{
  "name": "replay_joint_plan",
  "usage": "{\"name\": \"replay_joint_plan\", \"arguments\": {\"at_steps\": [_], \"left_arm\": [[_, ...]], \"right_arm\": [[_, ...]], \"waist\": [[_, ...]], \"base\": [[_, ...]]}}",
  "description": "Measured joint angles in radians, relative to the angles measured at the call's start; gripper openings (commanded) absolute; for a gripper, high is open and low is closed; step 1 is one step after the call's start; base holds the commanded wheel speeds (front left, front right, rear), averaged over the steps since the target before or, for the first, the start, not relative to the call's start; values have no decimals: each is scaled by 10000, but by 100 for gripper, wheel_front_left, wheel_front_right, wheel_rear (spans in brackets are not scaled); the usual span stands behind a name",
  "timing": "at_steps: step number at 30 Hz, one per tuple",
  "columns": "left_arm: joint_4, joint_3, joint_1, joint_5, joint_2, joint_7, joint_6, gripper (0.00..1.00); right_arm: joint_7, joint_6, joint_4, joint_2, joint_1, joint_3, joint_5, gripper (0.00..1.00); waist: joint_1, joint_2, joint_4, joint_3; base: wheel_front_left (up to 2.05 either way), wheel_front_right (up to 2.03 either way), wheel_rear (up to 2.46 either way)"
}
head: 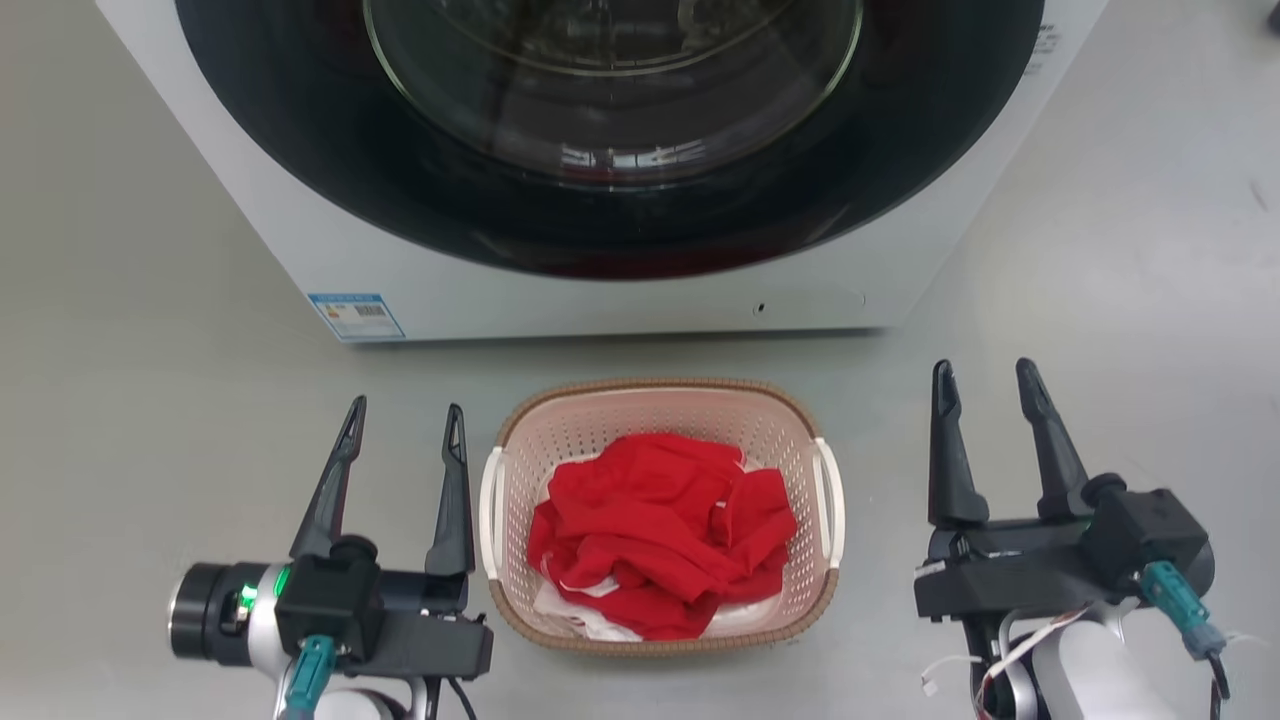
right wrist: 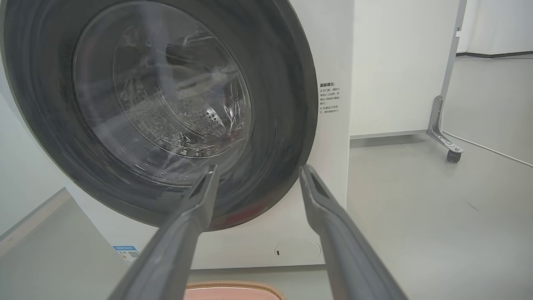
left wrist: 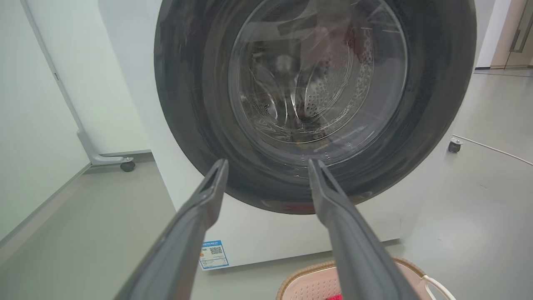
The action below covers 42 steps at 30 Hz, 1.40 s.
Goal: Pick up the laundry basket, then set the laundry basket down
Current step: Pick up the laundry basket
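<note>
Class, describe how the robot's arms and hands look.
The left hand and right hand each have two long, dark fingers on a black blocky body with a teal cable plug. The left wrist is silver-black with a green light; white wires hang by the pale right forearm.

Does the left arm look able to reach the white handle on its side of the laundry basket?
Probably yes. The left arm is beside the laundry basket, jaws open and empty; nothing stands between them and the near white handle. It would need to turn inward.
</note>
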Motion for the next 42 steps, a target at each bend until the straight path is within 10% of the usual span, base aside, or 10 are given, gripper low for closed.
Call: {"name": "replay_joint_plan", "arguments": {"at_steps": [42], "left_arm": [[5381, -750, -4959, -1684, -196, 4, -357, 100]], "right_arm": [[0, 274, 4750, -67, -4206, -610, 539, 100]], "waist": [[0, 1, 424, 5826]], "base": [[0, 0, 0]]}}
